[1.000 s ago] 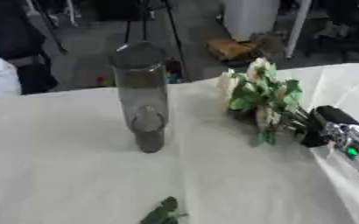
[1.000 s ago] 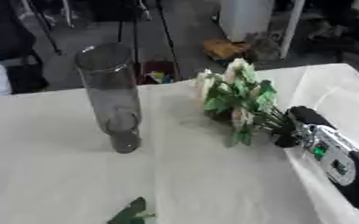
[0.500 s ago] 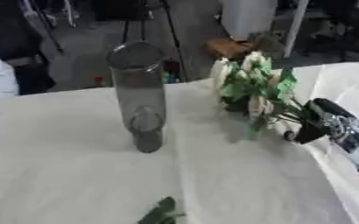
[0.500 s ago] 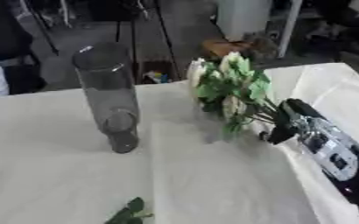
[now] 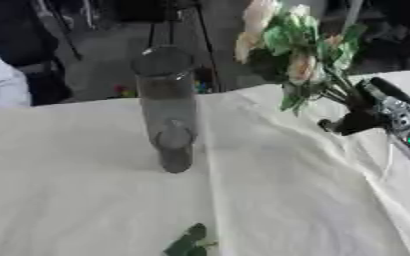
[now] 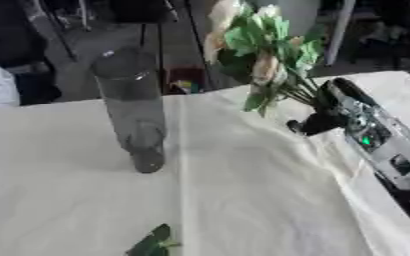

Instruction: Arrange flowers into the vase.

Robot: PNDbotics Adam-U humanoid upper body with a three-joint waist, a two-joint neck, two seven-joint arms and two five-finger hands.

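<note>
Desk (image 5: 86,200) covered with a white creased cloth. Vase (image 5: 167,107), tall clear glass cylinder, stands upright on the cloth; taken as the reference for all positions below.

Right hand (image 6: 318,121): enters from the right of the vase, black fingers curled round the lower stems of the flowers (image 6: 257,47). Hand clenched on the stems, grasping the bunch. Silver forearm section with a small green light runs back from the hand toward the lower right.

Flowers: pale cream and peach blooms with green leaves, held up off the desk, to the right of the vase and apart from it. Heads tilt up and slightly toward the vase side, reaching higher than the vase rim. Stems point down and to the right into the hand. No part of the bunch touches the vase.

Loose green leaf sprig (image 6: 152,243) lies flat on the cloth, in front of the vase, near the front edge of the view.

Left hand: does not show in either view.
</note>
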